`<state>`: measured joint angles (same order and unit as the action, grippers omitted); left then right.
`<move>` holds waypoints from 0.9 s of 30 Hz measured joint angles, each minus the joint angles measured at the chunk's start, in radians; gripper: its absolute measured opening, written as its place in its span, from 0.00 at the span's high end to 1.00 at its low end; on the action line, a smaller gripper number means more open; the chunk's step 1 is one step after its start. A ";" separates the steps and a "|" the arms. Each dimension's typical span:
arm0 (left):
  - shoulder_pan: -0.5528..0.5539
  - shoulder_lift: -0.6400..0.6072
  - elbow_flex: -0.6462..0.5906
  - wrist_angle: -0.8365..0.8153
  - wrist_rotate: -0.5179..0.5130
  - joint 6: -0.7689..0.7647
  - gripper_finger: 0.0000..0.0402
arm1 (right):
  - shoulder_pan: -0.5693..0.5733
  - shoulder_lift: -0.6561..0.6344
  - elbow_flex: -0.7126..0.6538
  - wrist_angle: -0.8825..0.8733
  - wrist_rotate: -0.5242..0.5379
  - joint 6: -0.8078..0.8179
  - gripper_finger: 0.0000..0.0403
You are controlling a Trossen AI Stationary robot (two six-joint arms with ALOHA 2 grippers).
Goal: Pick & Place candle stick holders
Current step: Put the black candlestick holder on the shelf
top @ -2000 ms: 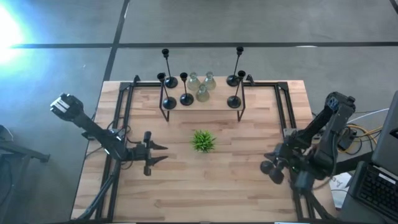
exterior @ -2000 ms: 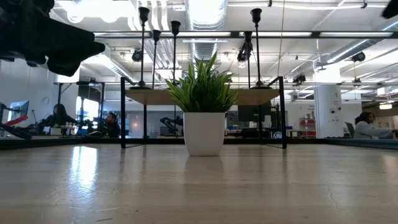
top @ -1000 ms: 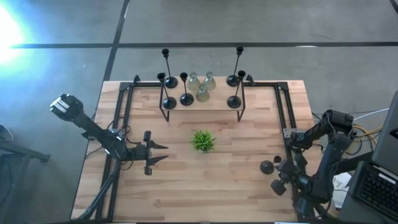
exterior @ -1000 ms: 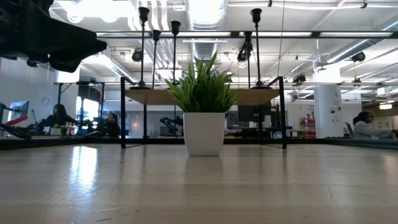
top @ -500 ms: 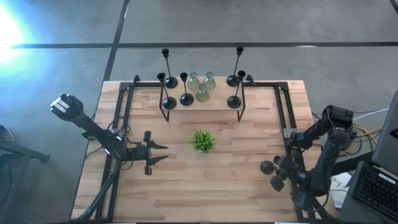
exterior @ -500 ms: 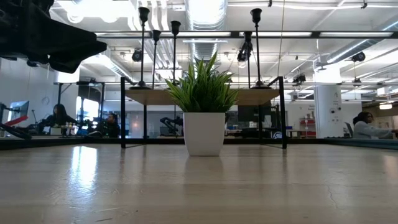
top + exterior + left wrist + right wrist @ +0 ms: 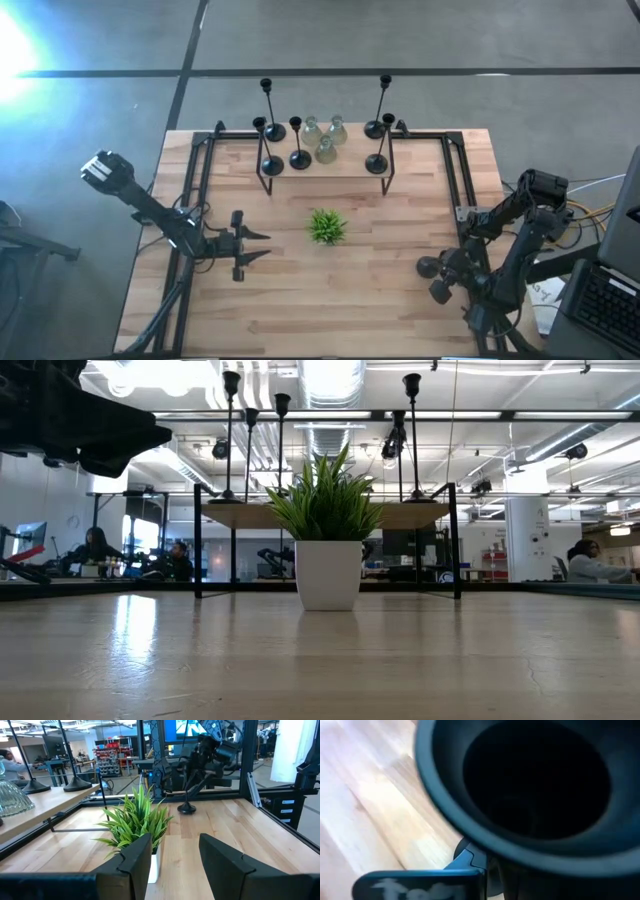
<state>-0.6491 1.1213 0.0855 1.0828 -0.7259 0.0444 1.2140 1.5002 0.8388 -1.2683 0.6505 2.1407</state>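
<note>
- Since a second ago: the right gripper (image 7: 447, 278) has moved down toward the desk; the left arm has not moved.
- High view: the right gripper holds a black candle stick holder (image 7: 428, 267) low over the desk's right side, well apart from the others on the raised shelf (image 7: 350, 165) at the back.
- Low view: plant (image 7: 326, 550) centre, tall black stems behind it.
- Left wrist view: left gripper (image 7: 175, 865) open, empty, facing the plant.
- Right wrist view: a dark cup fills the frame, fingers closed on it.
- Risk: the thin, top-heavy holder may tip if released tilted.
</note>
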 joint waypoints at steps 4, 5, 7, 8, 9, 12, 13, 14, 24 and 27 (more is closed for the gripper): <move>0.000 0.000 0.000 0.000 -0.002 0.008 0.58 | -0.079 -0.029 0.064 -0.011 0.092 -0.091 0.97; 0.000 0.000 0.000 0.000 -0.006 0.016 0.58 | -0.110 -0.042 0.086 -0.015 0.103 -0.140 0.97; 0.001 0.000 0.000 0.001 -0.015 0.040 0.58 | -0.190 -0.077 0.139 -0.033 0.130 -0.269 0.97; 0.001 0.000 0.002 0.001 -0.024 0.050 0.58 | -0.237 -0.095 0.169 -0.032 0.149 -0.349 0.97; 0.001 0.000 0.006 0.000 -0.037 0.064 0.58 | -0.281 -0.112 0.201 -0.026 0.168 -0.429 0.97; 0.002 0.000 0.025 0.005 -0.062 0.108 0.58 | -0.423 -0.155 0.294 0.013 0.188 -0.669 0.97; 0.002 0.000 0.031 0.005 -0.062 0.111 0.58 | -0.464 -0.164 0.320 0.043 0.188 -0.749 0.97; 0.002 0.000 0.037 0.004 -0.062 0.111 0.58 | -0.500 -0.170 0.342 0.077 0.188 -0.826 0.97; 0.008 -0.001 0.101 0.001 -0.061 0.237 0.58 | -0.811 -0.126 0.488 0.290 0.163 -1.167 0.97; 0.008 -0.001 0.111 0.000 -0.061 0.249 0.58 | -0.882 -0.073 0.530 0.356 0.165 -1.237 0.97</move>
<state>-0.6410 1.1202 0.1965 1.0832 -0.7872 0.2931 0.3320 1.4275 1.3685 -0.9122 0.8150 0.9041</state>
